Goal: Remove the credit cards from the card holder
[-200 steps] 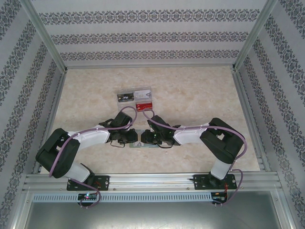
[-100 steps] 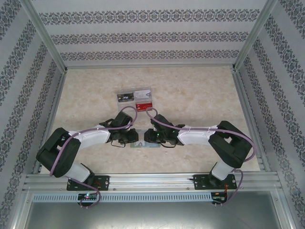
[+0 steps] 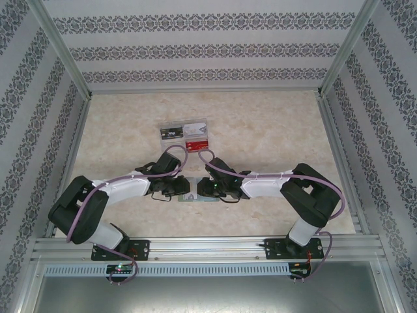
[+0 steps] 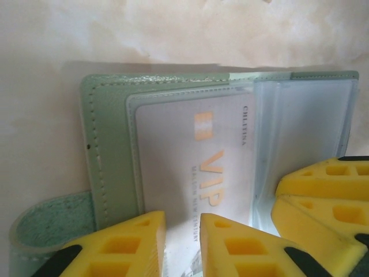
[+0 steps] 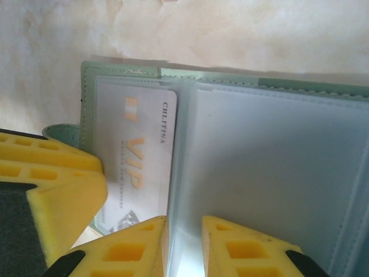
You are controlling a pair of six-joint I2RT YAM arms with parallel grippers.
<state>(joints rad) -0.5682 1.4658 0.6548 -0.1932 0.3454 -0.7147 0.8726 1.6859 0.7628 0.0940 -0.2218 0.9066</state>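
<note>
One table (image 3: pixel 273 130). One card holder (image 4: pixel 109 144) open at centre, 6 o'clock of one reddish card (image 3: pixel 197 144). Right gripper (image 5: pixel 184 222) part open at holder's clear sleeve (image 5: pixel 259 173). Left gripper (image 4: pixel 181 222) jaws narrowly apart over one VIP card (image 4: pixel 196 161), pocketed at holder's 9 o'clock half.

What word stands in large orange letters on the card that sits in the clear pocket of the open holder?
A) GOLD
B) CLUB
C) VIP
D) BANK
C: in both wrist views the pale card, inside the clear pocket of the green card holder, bears the big orange letters VIP.
</note>
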